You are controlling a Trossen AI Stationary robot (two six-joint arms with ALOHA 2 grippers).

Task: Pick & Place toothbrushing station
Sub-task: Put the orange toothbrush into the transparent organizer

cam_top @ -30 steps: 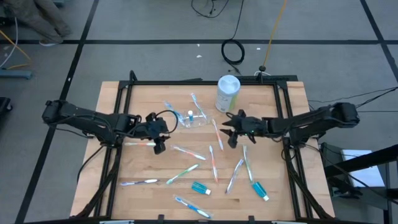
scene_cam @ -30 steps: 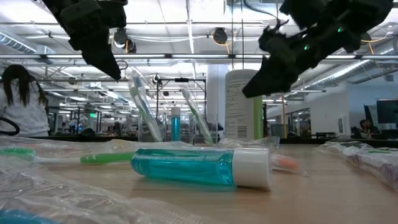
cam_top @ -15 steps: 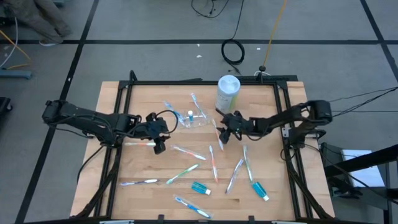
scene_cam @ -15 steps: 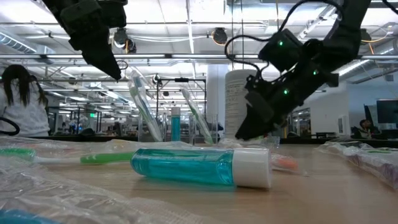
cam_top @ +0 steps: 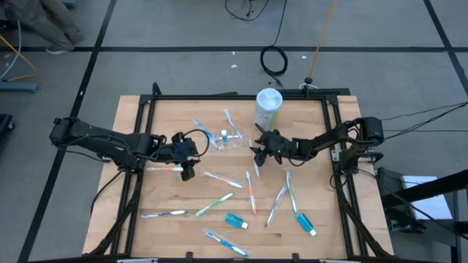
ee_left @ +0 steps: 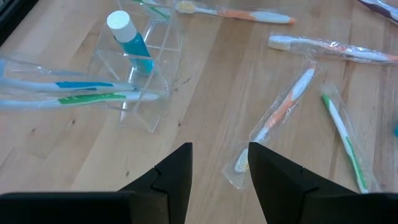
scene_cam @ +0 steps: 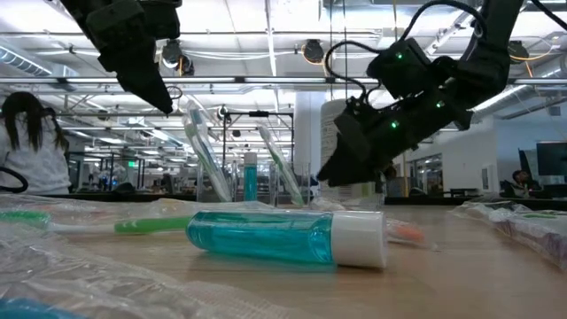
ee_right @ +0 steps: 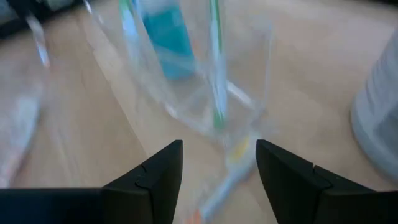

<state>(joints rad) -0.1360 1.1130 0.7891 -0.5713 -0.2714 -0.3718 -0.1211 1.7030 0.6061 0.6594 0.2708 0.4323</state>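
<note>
The right wrist view is blurred, but the clear cup (ee_right: 205, 81), a blue toothpaste tube (ee_right: 165, 37) and a green-handled toothbrush (ee_right: 216, 62) standing in it can be made out. In the low view the right arm hides most of the white-and-green canister (scene_cam: 330, 124).

Since a second ago the right gripper (cam_top: 257, 155) has come down lower just right of the cup (cam_top: 228, 140), its jaws spread wider and empty. The left gripper (cam_top: 187, 172), left of the cup, is unchanged, jaws parted, grasping nothing.

The cup stands upright mid-table, just left of the canister (cam_top: 268, 109). An orange toothbrush (cam_top: 252, 191) in front of the cup lies lengthwise front-to-back.
</note>
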